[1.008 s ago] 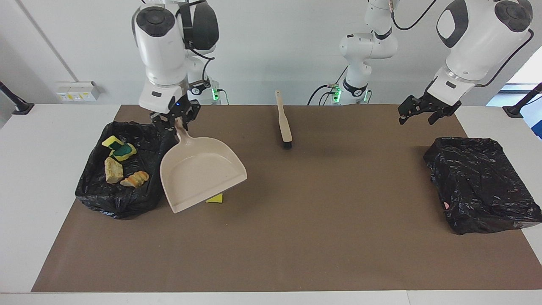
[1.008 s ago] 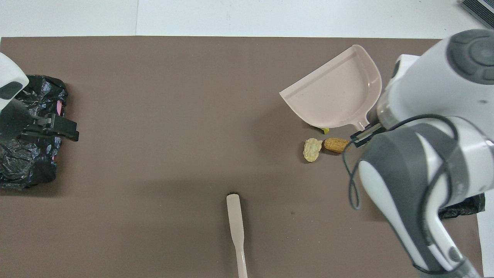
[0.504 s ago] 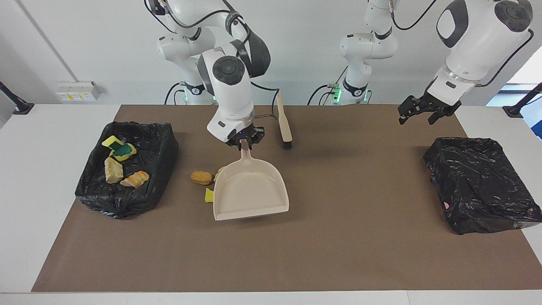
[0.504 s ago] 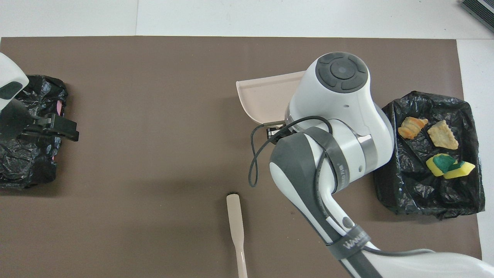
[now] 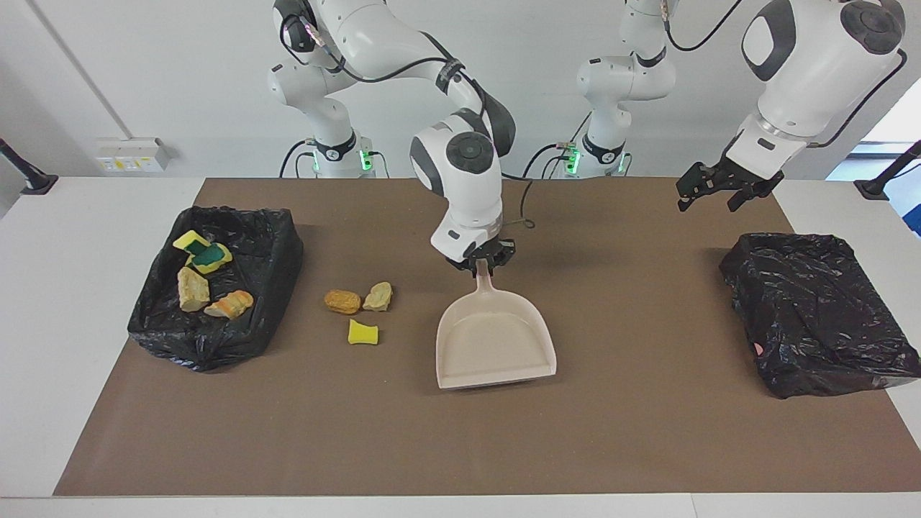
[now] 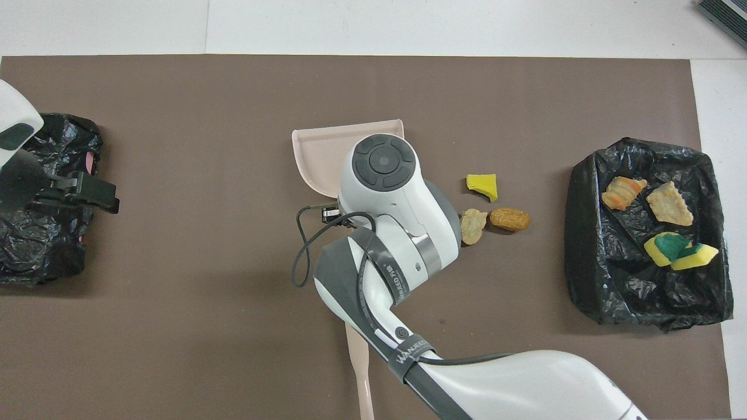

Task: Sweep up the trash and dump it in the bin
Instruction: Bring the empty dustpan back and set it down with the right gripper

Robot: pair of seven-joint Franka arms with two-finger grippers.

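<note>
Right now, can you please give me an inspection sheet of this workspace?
Surface: brown mat on white table.
Job's things: four scraps in bin; three scraps on mat beside dustpan.
Clutter: brush, partly hidden; second bin at left arm's end.
Grippers: right gripper shut on dustpan handle; left gripper open, waiting near second bin.
Cables: loop on right arm.
Surroundings: wall sockets.

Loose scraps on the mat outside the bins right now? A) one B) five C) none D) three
D: the yellow sponge piece, the orange lump and the tan lump lie on the mat between the bin and the dustpan; the other visible scraps sit in that bin.
</note>
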